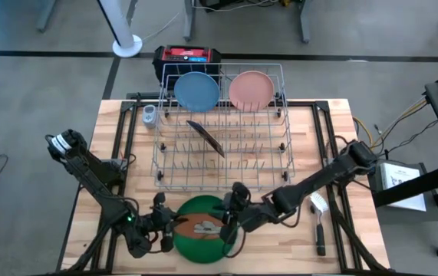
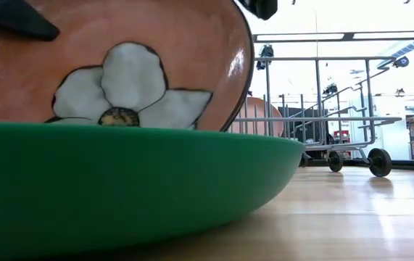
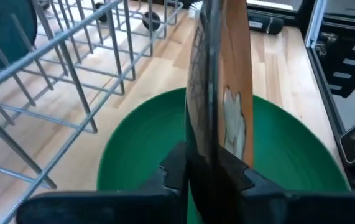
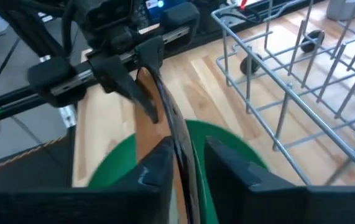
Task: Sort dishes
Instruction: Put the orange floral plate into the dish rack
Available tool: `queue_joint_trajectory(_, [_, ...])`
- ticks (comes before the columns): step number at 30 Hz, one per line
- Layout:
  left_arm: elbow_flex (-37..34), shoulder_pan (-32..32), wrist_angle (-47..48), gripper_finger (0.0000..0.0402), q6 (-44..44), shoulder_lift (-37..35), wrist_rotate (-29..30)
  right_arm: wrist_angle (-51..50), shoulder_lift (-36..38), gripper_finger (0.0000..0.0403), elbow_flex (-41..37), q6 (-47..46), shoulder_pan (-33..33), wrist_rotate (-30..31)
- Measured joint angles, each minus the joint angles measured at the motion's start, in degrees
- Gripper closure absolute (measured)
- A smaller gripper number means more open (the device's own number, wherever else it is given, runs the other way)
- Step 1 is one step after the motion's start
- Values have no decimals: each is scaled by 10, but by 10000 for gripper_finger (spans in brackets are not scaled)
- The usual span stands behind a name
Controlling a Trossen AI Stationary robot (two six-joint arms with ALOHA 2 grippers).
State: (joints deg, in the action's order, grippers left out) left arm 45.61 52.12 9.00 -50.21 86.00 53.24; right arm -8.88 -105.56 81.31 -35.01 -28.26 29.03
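The dark orange-brown round plate with a white flower painted on its face [image 1: 201, 226] stands tilted on edge over the larger green round plate [image 1: 203, 252], which lies flat on the wooden table [image 1: 341, 138] at its near edge, in front of the grey wire rack [image 1: 220, 130]. The left claw [image 1: 166, 228] is closed on the rim of the orange-brown plate; in the left wrist view the two dark fingers [image 3: 176, 168] pinch the plate edge-on, with the flower face turned to one side. The right claw [image 1: 226, 222] reaches in from the opposite side, and the right wrist view shows its jaws standing slightly apart on either side of the same rim, with a visible gap, so the grip there is judged released or not taken. This arrangement reads as a handover between arms: one claw holds the plate upright so that the other can let go or regrip. An upright plate suits the rack's slots. In the rack, a light blue round plate [image 1: 196, 90] and a pale pink round plate [image 1: 250, 90] stand at the far side, and a second dark orange-brown plate [image 1: 205, 138] leans among the tines near the middle. A black-handled brush with a white head [image 1: 318, 222] lies on the table, right of the green plate.
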Motion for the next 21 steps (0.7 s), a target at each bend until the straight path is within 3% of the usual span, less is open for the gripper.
queue_joint_trajectory(10, [61, 1, 75, 378, 29, -1, -22, -35, 58, 231, -1, -13, -3, -21])
queue_joint_trajectory(21, [171, 1, 239, 377, 58, -1, -1, -125, 140, 207, -1, -17, -44, -19])
